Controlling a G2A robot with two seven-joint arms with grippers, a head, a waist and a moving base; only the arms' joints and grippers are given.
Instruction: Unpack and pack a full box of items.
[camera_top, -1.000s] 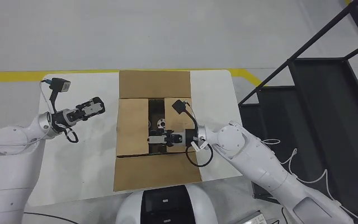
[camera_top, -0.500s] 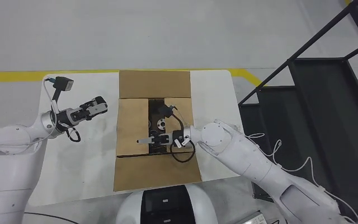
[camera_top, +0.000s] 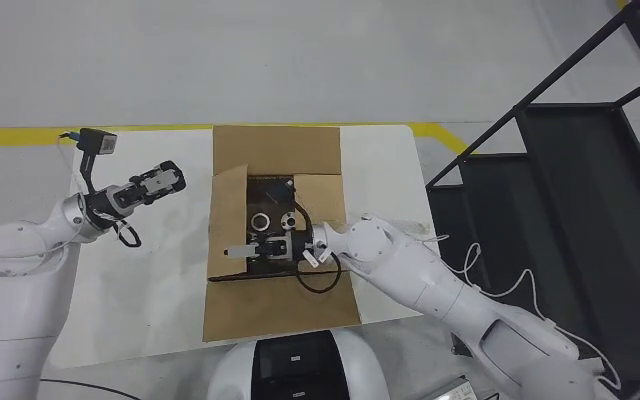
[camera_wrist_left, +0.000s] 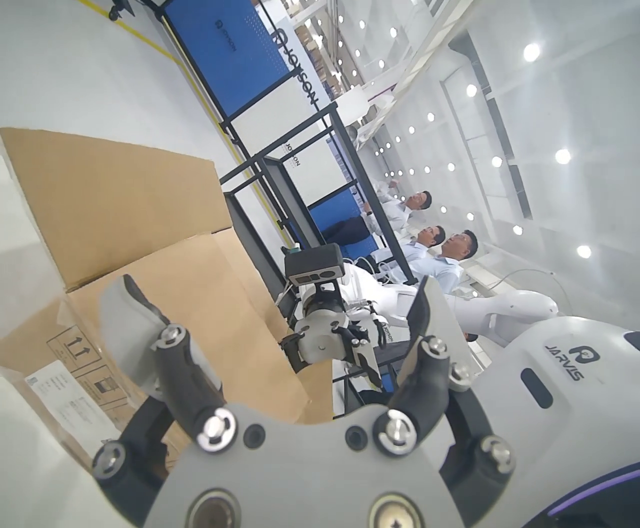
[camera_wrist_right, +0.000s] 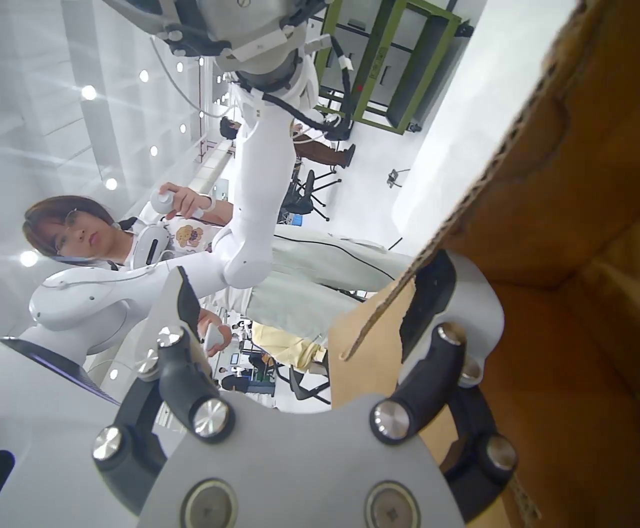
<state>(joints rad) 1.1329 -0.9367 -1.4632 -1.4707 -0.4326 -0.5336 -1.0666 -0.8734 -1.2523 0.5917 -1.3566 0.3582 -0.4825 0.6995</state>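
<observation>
A brown cardboard box (camera_top: 320, 215) sits mid-table with its far flap (camera_top: 275, 150) and near flap (camera_top: 280, 305) laid flat. Its left flap (camera_top: 228, 210) stands raised, and the dark inside shows round items (camera_top: 260, 220). My right gripper (camera_top: 242, 250) reaches across the box to that flap. In the right wrist view the right gripper (camera_wrist_right: 310, 285) is open, with the flap's edge (camera_wrist_right: 450, 225) between the fingers and resting against one of them. My left gripper (camera_top: 162, 182) hangs open over the table left of the box, holding nothing; the left wrist view shows the left gripper (camera_wrist_left: 280, 310) facing the box (camera_wrist_left: 150, 280).
The white table (camera_top: 150, 290) has free room left of the box. A black metal stair frame (camera_top: 540, 170) stands to the right of the table. A yellow floor line (camera_top: 100, 132) runs behind it.
My right gripper has moved left across the box and the left flap has swung up from flat, uncovering the inside. The left gripper shifted slightly left and away.
</observation>
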